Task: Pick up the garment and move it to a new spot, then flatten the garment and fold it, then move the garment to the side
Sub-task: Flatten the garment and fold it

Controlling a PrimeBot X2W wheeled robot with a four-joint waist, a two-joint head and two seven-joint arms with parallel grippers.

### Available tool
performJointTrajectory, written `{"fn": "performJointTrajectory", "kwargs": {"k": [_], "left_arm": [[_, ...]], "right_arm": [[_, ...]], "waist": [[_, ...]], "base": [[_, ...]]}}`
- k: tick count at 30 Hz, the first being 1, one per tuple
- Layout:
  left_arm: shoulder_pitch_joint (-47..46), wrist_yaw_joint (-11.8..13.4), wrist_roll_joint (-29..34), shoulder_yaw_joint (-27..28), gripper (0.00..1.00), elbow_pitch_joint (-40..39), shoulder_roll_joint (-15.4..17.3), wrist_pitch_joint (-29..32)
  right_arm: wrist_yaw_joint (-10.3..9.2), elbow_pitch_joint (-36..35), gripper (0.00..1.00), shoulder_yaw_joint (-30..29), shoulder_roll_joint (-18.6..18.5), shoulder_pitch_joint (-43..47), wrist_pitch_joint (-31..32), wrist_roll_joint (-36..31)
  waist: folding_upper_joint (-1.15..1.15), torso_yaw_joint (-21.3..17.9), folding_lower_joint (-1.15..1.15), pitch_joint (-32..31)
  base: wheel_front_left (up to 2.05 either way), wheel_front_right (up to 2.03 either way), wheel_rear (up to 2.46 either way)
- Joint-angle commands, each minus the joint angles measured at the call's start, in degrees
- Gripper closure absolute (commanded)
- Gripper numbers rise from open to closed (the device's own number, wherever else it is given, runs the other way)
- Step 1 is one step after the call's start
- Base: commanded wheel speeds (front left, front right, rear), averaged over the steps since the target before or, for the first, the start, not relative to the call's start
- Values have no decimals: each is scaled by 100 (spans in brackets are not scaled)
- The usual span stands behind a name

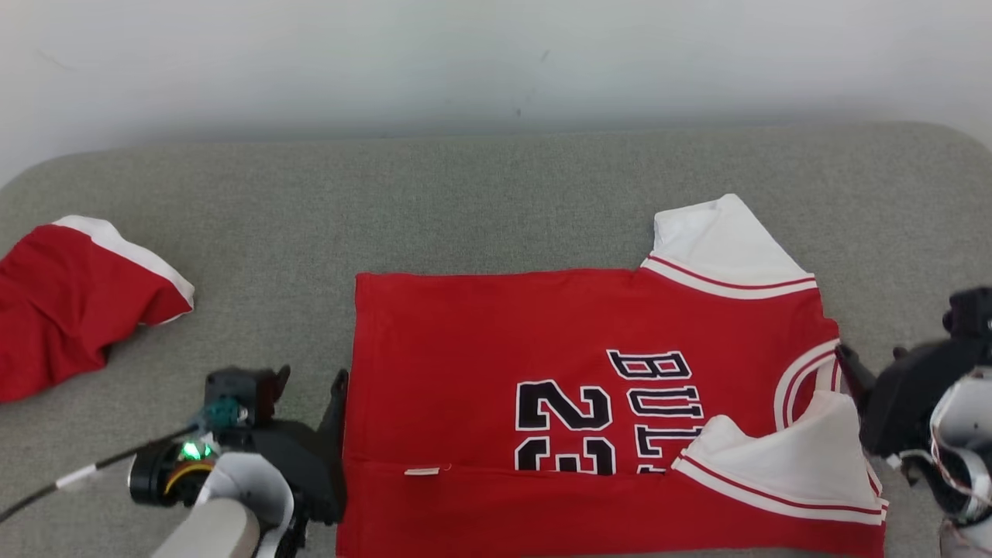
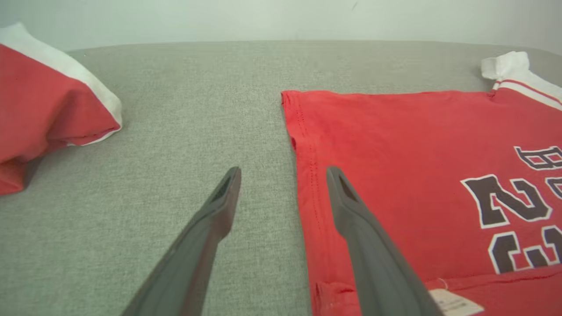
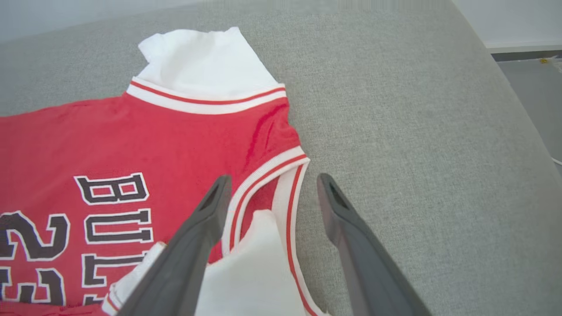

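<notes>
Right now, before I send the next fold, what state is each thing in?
jersey: flat on the cushion, near long edge folded over the print, far sleeve spread out.
second red garment: crumpled heap on the left, apart from the jersey.
left pincer: open, holding nothing, at the jersey's hem.
right pincer: open, holding nothing, at the jersey's neck.

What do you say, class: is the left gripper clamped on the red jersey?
No: the left gripper stands open, its fingers straddling the edge of the red jersey.
</notes>
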Motion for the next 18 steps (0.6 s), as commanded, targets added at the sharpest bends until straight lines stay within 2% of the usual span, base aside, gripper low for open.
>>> {"fn": "performJointTrajectory", "kwargs": {"k": [1, 9, 13, 18], "left_arm": [[-217, -54, -28, 19, 0, 40, 39, 118], [-1806, -601, -104, -140, 0, 600, 4, 1200], [-2363, -700, -20, -270, 0, 967, -54, 1588], [-2720, -772, 4, -288, 0, 1268, -159, 1665]], "right_arm": [[-13, 63, 0, 68, -90, -258, 49, 94], [-13, 946, 0, 799, -609, -2114, 318, 393], [-13, 1343, 0, 1243, -784, -2796, 215, 339], [-13, 1718, 0, 1522, -843, -3317, 54, 375]], "waist": [[0, -73, 0, 287], [0, -108, 0, 1102], [0, -89, 0, 1396], [0, -103, 0, 1605]], "base": [[0, 0, 0], [0, 0, 0], [0, 0, 0], [0, 0, 0]]}}
